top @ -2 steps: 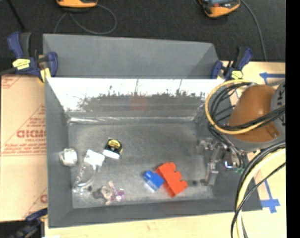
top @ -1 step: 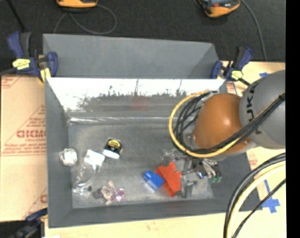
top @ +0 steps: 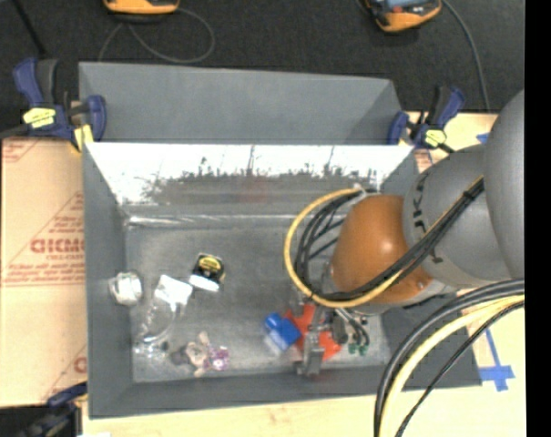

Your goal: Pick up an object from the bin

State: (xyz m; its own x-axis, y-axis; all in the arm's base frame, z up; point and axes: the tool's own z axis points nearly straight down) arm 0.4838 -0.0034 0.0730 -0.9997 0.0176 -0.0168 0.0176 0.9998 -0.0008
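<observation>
In the grey metal bin (top: 105, 244) the gripper (top: 313, 351) sits beside a boxy blue piece (top: 277, 333), its grip unreadable; crumpled clear plastic (top: 155, 328) lies apart.

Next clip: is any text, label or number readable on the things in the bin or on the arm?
Nothing can be quoted.
Grey arm link: dark logo letters, too blurred to read.
Yellow-and-black piece: possible marking, too small to read.
Blue thing and white pieces: no print visible.

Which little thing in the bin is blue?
The piece beside the end effector; farther left lie a white lump, a black-yellow thing and pinkish bits.
</observation>
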